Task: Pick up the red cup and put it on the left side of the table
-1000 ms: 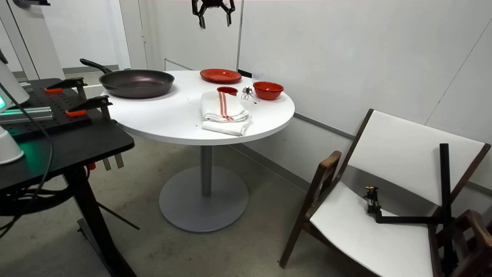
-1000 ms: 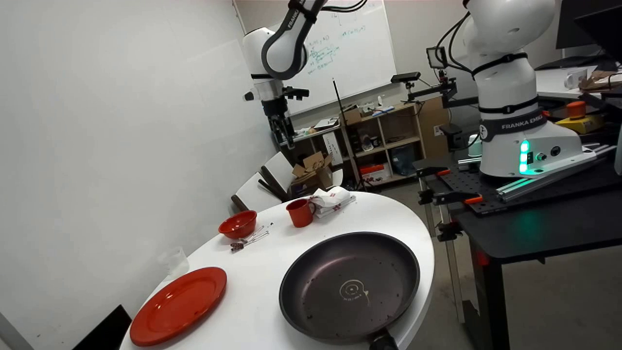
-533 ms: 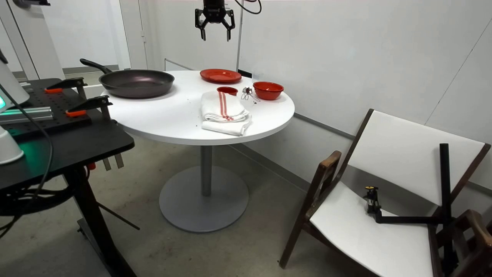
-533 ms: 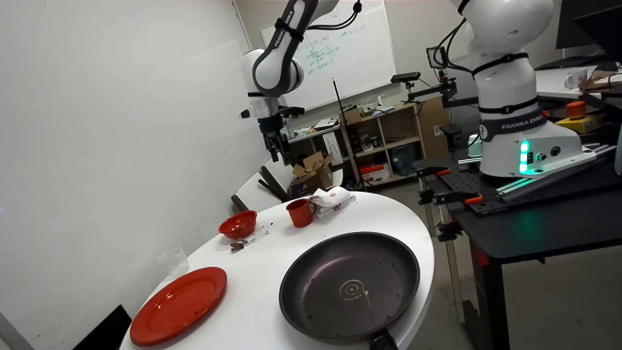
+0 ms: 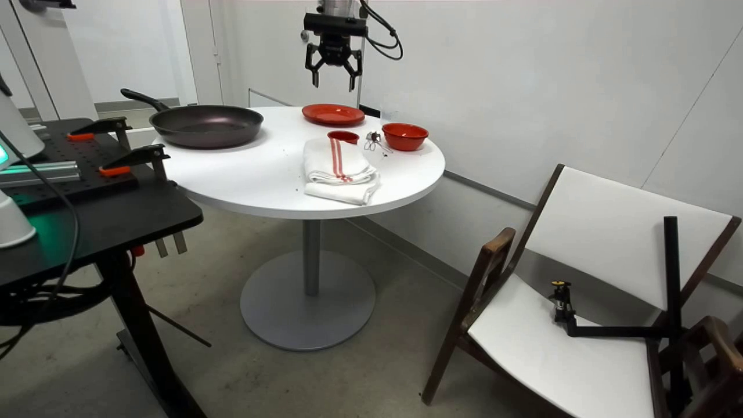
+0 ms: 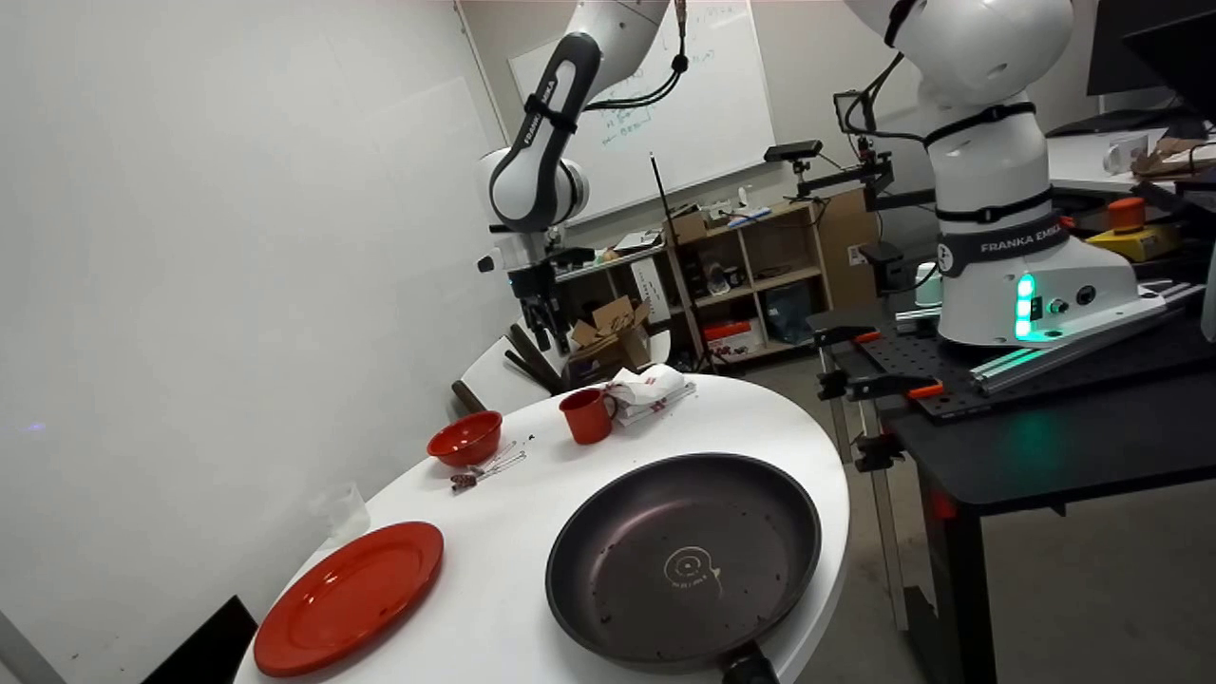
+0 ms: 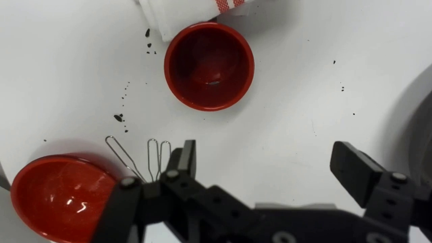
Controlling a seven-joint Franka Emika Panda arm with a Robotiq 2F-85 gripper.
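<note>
In the wrist view I have the red cup [image 7: 209, 66] in the upper middle of the frame, mouth towards me, and my gripper [image 7: 265, 160] across the lower part, fingers spread wide with nothing between them. That offset is what I'm steering by: the cup lies up the frame from the gap and over to the left, about above the fingertip at frame left rather than centred between the two. I judge the next move to be a slide towards the top of that frame and a little left, together with a descent, though sheer height may explain part of the offset. In both exterior views the gripper hangs well above the table [image 5: 238, 180]; the cup stands upright there, so its long axis suits a straight drop from overhead. The folded towel [image 7: 182, 15] sits right beside it at the top of the wrist frame, touching or not I can't tell, so overshooting that way could catch it.
</note>
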